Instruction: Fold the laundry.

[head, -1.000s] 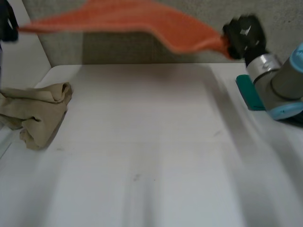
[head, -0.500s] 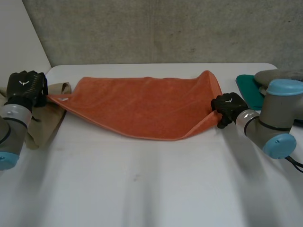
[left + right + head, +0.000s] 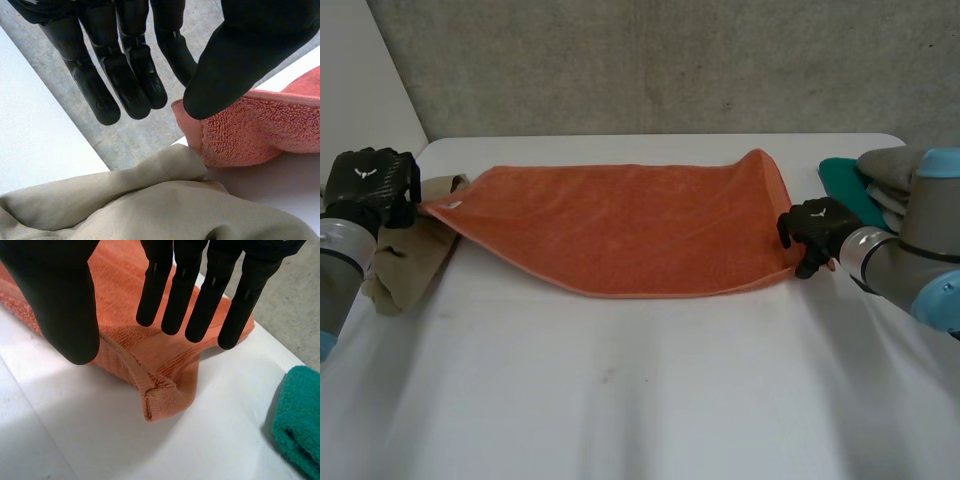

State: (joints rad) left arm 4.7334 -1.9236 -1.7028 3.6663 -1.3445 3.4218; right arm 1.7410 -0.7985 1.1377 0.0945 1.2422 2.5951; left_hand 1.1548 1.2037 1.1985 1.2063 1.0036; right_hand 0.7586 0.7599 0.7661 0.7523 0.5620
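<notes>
Fingers of the right hand hang straight and spread over one corner of the single orange towel, gripping nothing. The left hand holds the opposite corner. The towel lies on the white table with its left corner held up. One crumpled beige cloth sits by the left hand, and one teal towel by the right.

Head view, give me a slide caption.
Left hand and open right hand at opposite ends of an orange towel on the table.

We see an orange towel spread nearly flat at 12 o'clock, its 3 o'clock edge humped; a crumpled beige cloth at 9, a teal towel at 3.
</notes>
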